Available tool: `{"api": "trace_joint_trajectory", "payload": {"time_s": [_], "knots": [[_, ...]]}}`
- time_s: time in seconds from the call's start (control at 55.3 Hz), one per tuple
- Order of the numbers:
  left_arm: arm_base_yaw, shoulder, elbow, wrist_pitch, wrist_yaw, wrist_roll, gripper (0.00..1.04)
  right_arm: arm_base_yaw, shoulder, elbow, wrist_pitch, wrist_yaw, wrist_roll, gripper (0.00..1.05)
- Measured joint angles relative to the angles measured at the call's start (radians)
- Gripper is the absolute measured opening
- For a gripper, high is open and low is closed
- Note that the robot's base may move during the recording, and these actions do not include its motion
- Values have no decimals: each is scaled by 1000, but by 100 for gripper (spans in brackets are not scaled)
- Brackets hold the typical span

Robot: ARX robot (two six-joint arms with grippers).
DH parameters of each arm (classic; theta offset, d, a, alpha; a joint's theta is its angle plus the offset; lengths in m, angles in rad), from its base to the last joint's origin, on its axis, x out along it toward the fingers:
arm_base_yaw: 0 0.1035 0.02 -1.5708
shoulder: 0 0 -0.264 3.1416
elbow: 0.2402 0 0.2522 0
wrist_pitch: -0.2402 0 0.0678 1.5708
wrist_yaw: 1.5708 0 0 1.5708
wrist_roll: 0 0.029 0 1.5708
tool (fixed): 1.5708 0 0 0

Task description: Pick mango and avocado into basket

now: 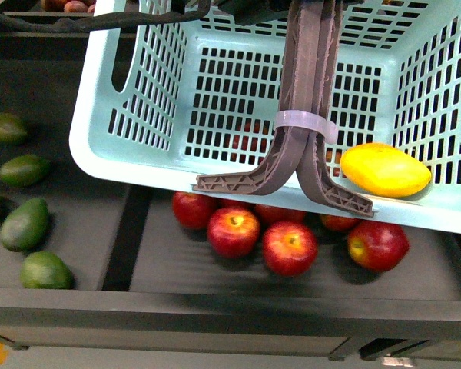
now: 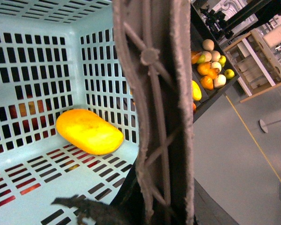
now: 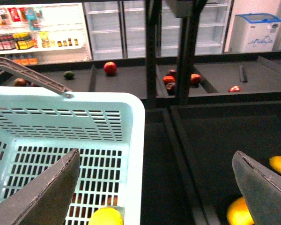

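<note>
The light teal basket point(image 1: 123, 146) hangs tilted above the fruit shelf, held by its grey-brown handles point(image 1: 311, 84), which are tied with a white zip tie point(image 1: 300, 123). The yellow mango point(image 1: 385, 170) lies inside it at the right corner; it also shows in the left wrist view point(image 2: 89, 131) and the right wrist view point(image 3: 105, 217). My left gripper point(image 2: 154, 206) is shut on the handles point(image 2: 154, 93). Several green avocados point(image 1: 24, 224) lie on the dark shelf to the left of the basket. My right gripper point(image 3: 154, 197) is open and empty, held clear of the basket.
Red apples point(image 1: 290, 247) lie in the bin under the basket, with a divider point(image 1: 127, 238) between them and the avocados. The shelf's front edge point(image 1: 215, 307) runs below. Orange-yellow fruit point(image 3: 239, 213) lies near the right finger. A dark post point(image 3: 187, 51) stands behind.
</note>
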Motion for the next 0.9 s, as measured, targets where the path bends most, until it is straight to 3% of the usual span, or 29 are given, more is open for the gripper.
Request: {"api": "trace_joint_trajectory", "payload": {"time_s": [0.904], "knots": [[0,1,-2,-2,-11,0,7,1,0,0,0,-2,0,96]]}}
